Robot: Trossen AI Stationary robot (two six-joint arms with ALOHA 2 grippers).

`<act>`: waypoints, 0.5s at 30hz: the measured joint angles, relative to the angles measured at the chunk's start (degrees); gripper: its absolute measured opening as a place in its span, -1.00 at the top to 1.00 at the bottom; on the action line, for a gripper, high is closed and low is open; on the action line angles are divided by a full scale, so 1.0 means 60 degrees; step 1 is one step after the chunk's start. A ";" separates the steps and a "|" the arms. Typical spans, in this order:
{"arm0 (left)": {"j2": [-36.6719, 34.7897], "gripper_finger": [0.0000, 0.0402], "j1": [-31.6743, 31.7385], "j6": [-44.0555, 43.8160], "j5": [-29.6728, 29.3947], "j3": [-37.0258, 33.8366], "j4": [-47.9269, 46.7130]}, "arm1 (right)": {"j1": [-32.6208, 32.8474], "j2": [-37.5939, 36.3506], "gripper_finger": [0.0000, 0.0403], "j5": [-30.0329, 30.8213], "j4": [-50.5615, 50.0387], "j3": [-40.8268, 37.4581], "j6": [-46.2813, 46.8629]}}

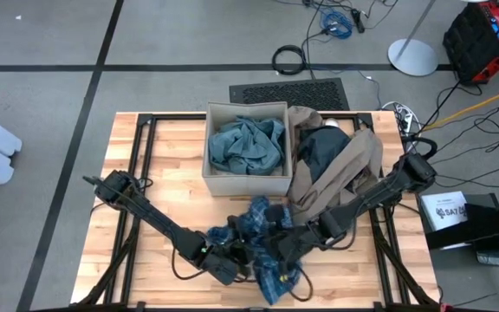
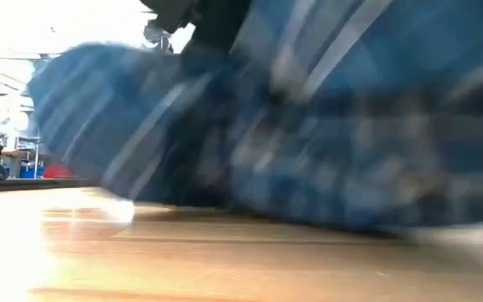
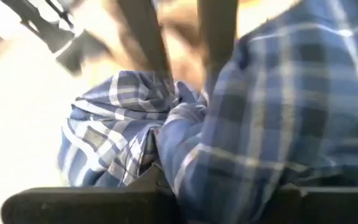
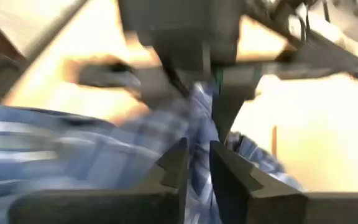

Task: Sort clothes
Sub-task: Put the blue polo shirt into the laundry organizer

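**High view.** Showed the blue-white plaid shirt (image 1: pixel 262 234) held up crumpled over the wooden table (image 1: pixel 163 147) near its front edge, in front of the cardboard box (image 1: pixel 206 139). Placed the left tool (image 1: pixel 241 264) at the shirt's front left side and the right tool (image 1: pixel 284 243) at the shirt's right side, both in the cloth and close to each other. Held a teal-green piece (image 1: pixel 248 143) bunched inside the box. Showed a taupe-brown piece (image 1: pixel 353 165) draped beside the box on its right, touching the box wall, with a dark black-green piece (image 1: pixel 319 152) lying on top of it.

**Low view.** Filled most of the picture with the plaid shirt (image 2: pixel 309 151), held up over the table (image 2: pixel 225 260) close to the camera.

**Right wrist view.** Showed the right tool (image 4: pixel 197 149) narrow, with its fingers (image 4: pixel 176 165) nearly together and a fold of the plaid shirt (image 4: pixel 201 106) pinched between them. Caught dark parts of the other arm just beyond, blurred.

**Left wrist view.** Showed the plaid shirt (image 3: pixel 278 124) bunched right against the camera's lower edge, over the left arm's own dark parts. The left tool stood narrow, closed on cloth.
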 joint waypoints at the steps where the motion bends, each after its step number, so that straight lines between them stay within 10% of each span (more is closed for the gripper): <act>1: 0.0041 0.68 -0.0002 -0.0036 -0.0001 -0.0037 -0.0263 | 0.0028 -0.0059 0.68 -0.0022 0.0054 0.0052 -0.0028; 8: 0.0025 0.68 0.0053 -0.0969 -0.0263 0.0011 -0.0799 | 0.0026 -0.0004 0.36 0.0260 -0.1049 0.0534 0.0174; 15: -0.0657 0.68 -0.0066 -0.0906 -0.0463 0.0011 -0.0978 | 0.0037 -0.0010 0.27 0.0465 -0.6030 0.1927 0.3408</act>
